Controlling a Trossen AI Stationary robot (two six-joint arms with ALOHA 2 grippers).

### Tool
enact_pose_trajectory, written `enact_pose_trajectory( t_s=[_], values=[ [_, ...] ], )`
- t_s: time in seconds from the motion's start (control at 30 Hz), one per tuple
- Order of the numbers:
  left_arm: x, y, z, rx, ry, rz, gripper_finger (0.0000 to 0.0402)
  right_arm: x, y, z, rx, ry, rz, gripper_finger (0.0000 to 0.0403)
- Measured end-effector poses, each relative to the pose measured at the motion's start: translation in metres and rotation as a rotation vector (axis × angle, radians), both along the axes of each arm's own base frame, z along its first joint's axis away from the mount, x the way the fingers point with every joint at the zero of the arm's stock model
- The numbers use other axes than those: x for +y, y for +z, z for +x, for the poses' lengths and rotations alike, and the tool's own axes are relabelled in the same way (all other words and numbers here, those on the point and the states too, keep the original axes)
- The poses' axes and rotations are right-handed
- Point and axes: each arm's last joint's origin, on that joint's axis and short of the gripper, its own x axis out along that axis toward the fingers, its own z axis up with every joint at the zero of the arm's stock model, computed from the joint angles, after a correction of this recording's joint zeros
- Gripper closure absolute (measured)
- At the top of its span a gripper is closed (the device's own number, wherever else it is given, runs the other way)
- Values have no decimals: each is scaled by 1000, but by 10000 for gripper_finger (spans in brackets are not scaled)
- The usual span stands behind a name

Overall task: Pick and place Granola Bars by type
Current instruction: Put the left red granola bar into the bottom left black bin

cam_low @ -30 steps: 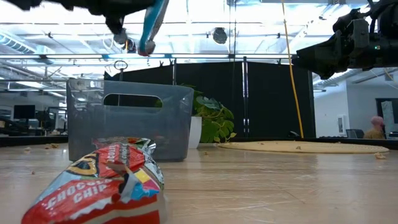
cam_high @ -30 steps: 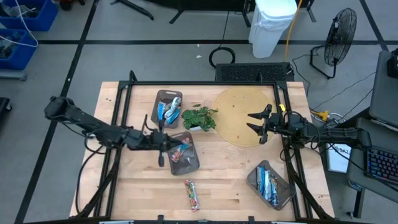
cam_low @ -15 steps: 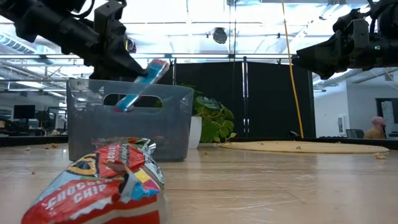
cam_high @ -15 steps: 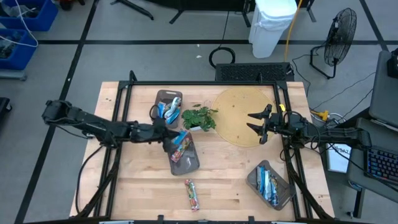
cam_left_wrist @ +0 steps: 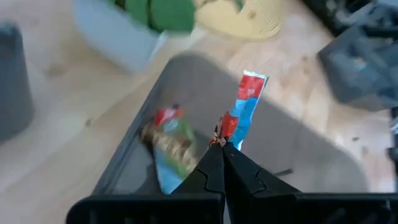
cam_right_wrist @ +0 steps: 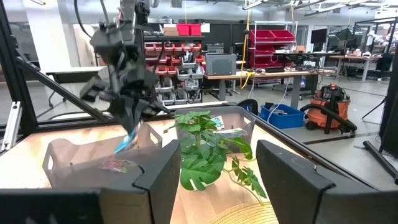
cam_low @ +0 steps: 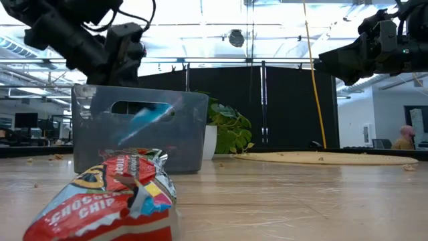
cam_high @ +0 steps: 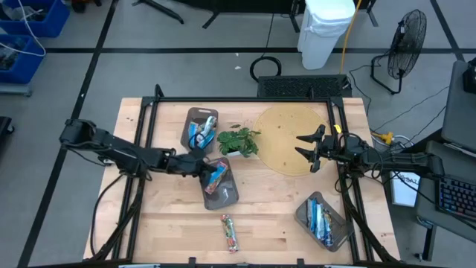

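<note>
Now blue bar (cam_left_wrist: 241, 116) lowered into tray (cam_high: 227, 194)

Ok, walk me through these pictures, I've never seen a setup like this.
Two dark robot arms work at a wooden table, sorting wrapped granola bars into grey trays. One picture looks straight down, one looks level across the tabletop, and two come from cameras on the arms' wrists. The left gripper is shut on a blue-and-red bar, holding it down inside the middle tray, where another bar already lies. The right gripper waits, open, over a round tan mat. Two more trays hold bars: the far tray and the near-right tray. One red bar lies loose on the wood, filling the near corner of the low picture. A small leafy plant stands mid-table.
</note>
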Motion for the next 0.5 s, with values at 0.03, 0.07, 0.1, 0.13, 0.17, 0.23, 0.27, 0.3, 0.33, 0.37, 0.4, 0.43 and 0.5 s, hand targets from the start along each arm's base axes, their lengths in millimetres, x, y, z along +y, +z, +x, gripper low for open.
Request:
enact_pose_trajectory(
  t_s=[0.03, 0.07, 0.1, 0.13, 0.17, 0.23, 0.27, 0.3, 0.33, 0.37, 0.4, 0.43, 0.5],
  values=[
    [-1, -3, 0, 15, 1, -3, 401, 0, 0, 0, 0, 0, 0, 202],
    [-2, -5, 1, 24, 0, -6, 401, 0, 0, 0, 0, 0, 0, 202],
    [-3, -6, 1, 26, 2, -13, 401, 0, 0, 0, 1, 0, 0, 202],
    [-4, -7, 2, 30, 3, -16, 401, 0, 0, 0, 0, 0, 0, 202],
    [-4, -8, 1, 36, -1, -16, 401, 0, 0, 0, 0, 0, 0, 202],
    [-6, -8, 1, 33, -11, -21, 400, 0, 0, 0, 1, 0, 0, 202],
    [-6, -8, 1, 31, -14, -21, 397, 0, 0, 0, 1, 0, 0, 202],
    [-7, -8, 1, 33, -19, -20, 394, 0, 0, 0, 1, 0, 0, 202],
    [-7, -8, 1, 34, -24, -18, 390, 0, 0, 0, 1, 0, 0, 202],
    [-7, -7, 1, 31, -28, -19, 386, 0, 0, 0, 1, 0, 0, 202],
    [-7, -7, 2, 29, -36, -22, 382, 0, 0, 0, 1, 0, 0, 202],
    [-8, -7, 2, 27, -41, -26, 378, 0, 0, 0, 1, 0, 0, 202],
    [-8, -7, 2, 28, -48, -29, 372, 0, 0, 0, 1, 0, 0, 202]
  ],
)
